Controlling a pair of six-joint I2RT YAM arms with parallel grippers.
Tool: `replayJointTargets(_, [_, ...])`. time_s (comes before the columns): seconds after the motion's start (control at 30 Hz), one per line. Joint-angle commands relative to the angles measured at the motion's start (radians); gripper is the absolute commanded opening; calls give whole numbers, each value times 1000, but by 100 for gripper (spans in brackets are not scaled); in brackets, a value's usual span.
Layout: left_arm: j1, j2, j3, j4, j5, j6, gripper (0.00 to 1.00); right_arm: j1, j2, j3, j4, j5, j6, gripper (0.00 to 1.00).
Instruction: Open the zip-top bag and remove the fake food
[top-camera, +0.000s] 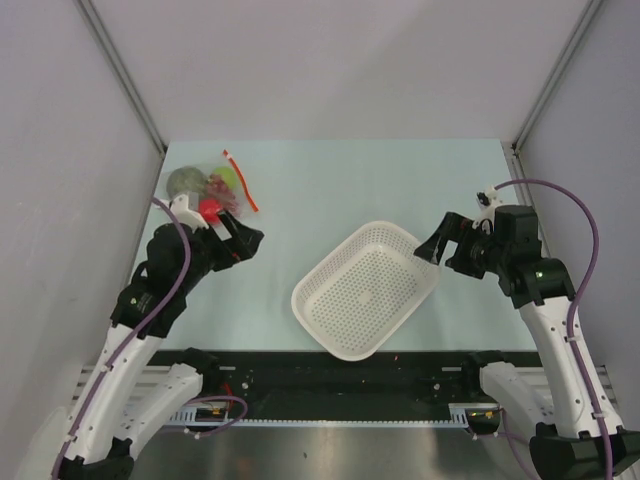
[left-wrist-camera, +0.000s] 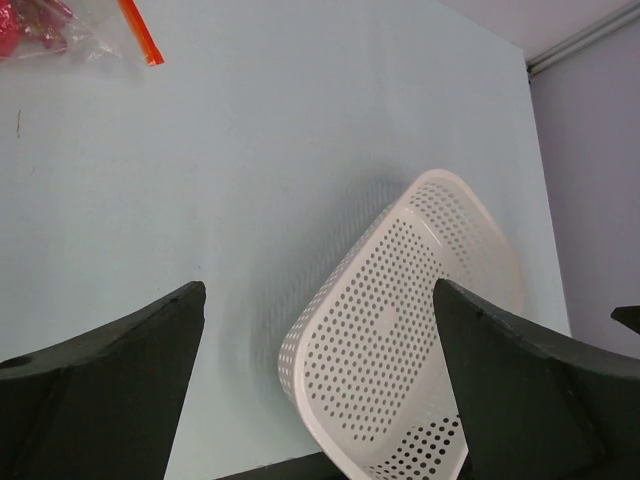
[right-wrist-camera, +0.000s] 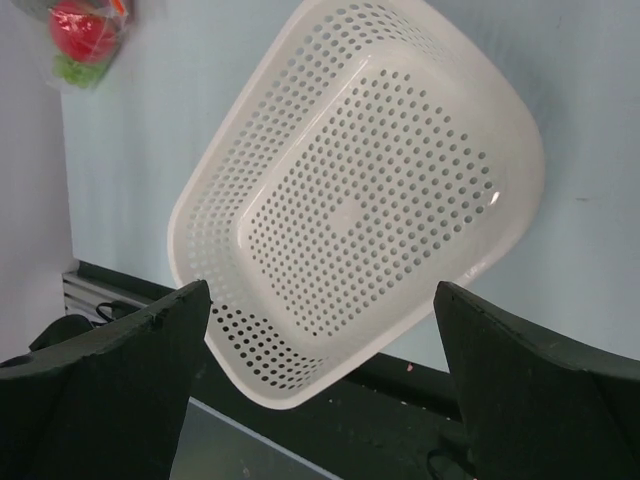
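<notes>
The clear zip-top bag (top-camera: 215, 188) lies at the far left of the table, its orange-red zip strip (top-camera: 241, 181) running along the right side. Inside it show a green piece (top-camera: 183, 181), a light green piece (top-camera: 229, 176) and a red fruit (top-camera: 209, 207). A corner of the bag (left-wrist-camera: 60, 30) shows at the top left of the left wrist view, and it shows small in the right wrist view (right-wrist-camera: 85, 35). My left gripper (top-camera: 247, 243) is open and empty just near of the bag. My right gripper (top-camera: 433, 247) is open and empty at the basket's right corner.
A white perforated basket (top-camera: 365, 290) stands empty in the middle of the table, also in the left wrist view (left-wrist-camera: 400, 340) and the right wrist view (right-wrist-camera: 360, 190). A black rail (top-camera: 330, 375) runs along the near edge. Grey walls close in both sides.
</notes>
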Motion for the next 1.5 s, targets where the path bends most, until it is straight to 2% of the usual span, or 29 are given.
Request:
replayJointTargets(0.0, [9, 71, 43, -34, 31, 21, 100, -1, 22, 47, -53, 39, -48, 100])
replayJointTargets(0.1, [14, 172, 55, -140, 120, 37, 99, -1, 93, 53, -117, 23, -70, 100])
replayJointTargets(0.2, [14, 204, 24, -140, 175, 58, 97, 25, 130, 37, -137, -5, -90, 100])
replayJointTargets(0.37, [22, 157, 9, -94, 131, 58, 98, 132, 136, 51, -105, 24, -68, 100])
replayJointTargets(0.47, [86, 187, 19, -65, 120, 34, 98, 179, 156, 80, -85, 33, -32, 100])
replayJointTargets(0.57, [218, 299, 84, -72, 112, 11, 98, 250, 180, 119, -87, 61, -12, 100])
replayJointTargets(0.6, [270, 328, 95, -27, 102, 9, 98, 284, 197, 141, -90, 68, -10, 100])
replayJointTargets(0.7, [333, 422, 93, 114, 104, 24, 97, 316, 226, 181, -78, 53, 4, 100])
replayJointTargets(0.73, [341, 495, 99, 181, 111, 32, 94, 325, 239, 194, -70, 49, 8, 100])
replayJointTargets(0.8, [344, 583, 174, 181, 66, 72, 91, 341, 258, 221, -65, 47, 4, 100])
replayJointTargets(0.83, [344, 633, 203, 185, 63, 95, 86, 350, 280, 247, -59, 47, -1, 100])
replayJointTargets(0.93, [319, 781, 314, 193, 42, 256, 75, 353, 321, 284, -27, 32, -21, 100])
replayJointTargets(1.0, [290, 868, 389, 193, 7, 384, 77, 353, 349, 295, -4, 21, -30, 100])
replayJointTargets(1.1, [209, 1041, 583, 100, -162, 513, 87, 354, 410, 333, 11, 16, -33, 100])
replayJointTargets(1.13, [160, 1078, 618, 95, -300, 527, 89, 354, 418, 337, 10, 21, -32, 100])
replayJointTargets(1.2, [117, 1158, 706, 99, -442, 540, 90, 356, 429, 343, 8, 25, -32, 100])
replayJointTargets(1.23, [82, 1233, 739, 93, -575, 538, 90, 356, 430, 344, 7, 32, -32, 100])
replayJointTargets(1.3, [43, 1307, 822, 87, -673, 532, 86, 356, 432, 347, -2, 45, -32, 100])
replayJointTargets(1.33, [36, 1370, 843, 75, -749, 525, 78, 356, 430, 347, -15, 48, -32, 100])
replayJointTargets(1.47, [29, 1493, 1012, -42, -797, 446, 74, 356, 415, 347, -48, 61, -36, 100])
